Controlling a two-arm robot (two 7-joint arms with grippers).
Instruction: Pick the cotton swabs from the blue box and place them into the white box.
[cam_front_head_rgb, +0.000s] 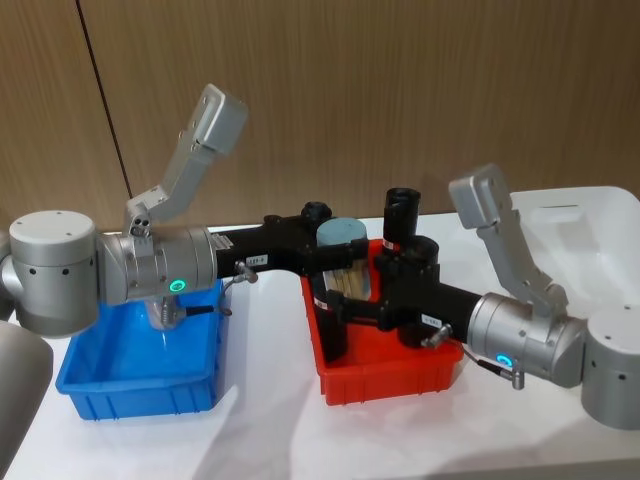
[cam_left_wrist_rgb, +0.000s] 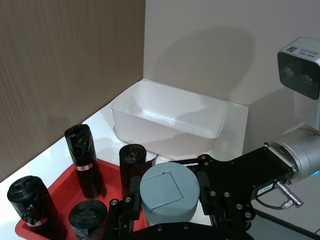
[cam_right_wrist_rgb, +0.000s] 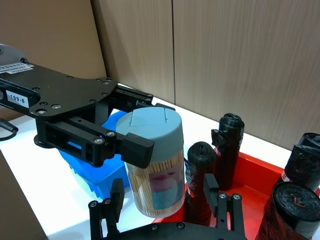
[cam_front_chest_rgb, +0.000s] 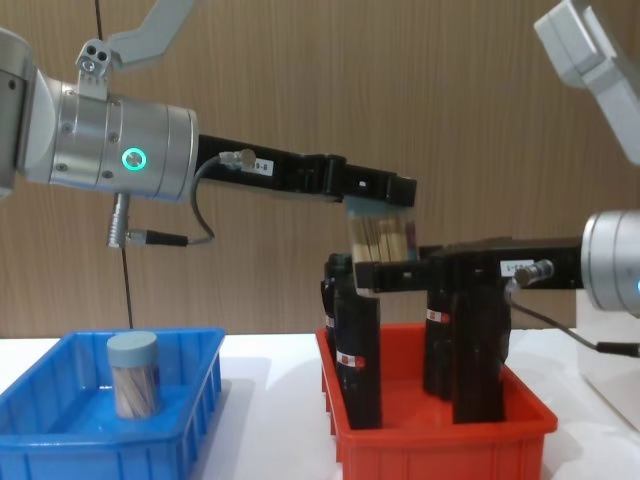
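left gripper (cam_right_wrist_rgb: 145, 127) clamped on lid of cotton swabs tub (cam_right_wrist_rgb: 155, 170), held above red bin (cam_front_chest_rgb: 440, 440) | right gripper (cam_right_wrist_rgb: 164, 194) spread open, fingers (cam_right_wrist_rgb: 117, 197) flanking tub's lower body | second tub (cam_front_chest_rgb: 132, 372) upright in blue box (cam_front_chest_rgb: 60, 455) | white box (cam_left_wrist_rgb: 165, 132) just beyond red bin

White table (cam_front_head_rgb: 270, 430); blue box (cam_front_head_rgb: 140, 395) at left; red bin (cam_front_head_rgb: 390, 380) in middle; white box (cam_left_wrist_rgb: 165, 125) at right.
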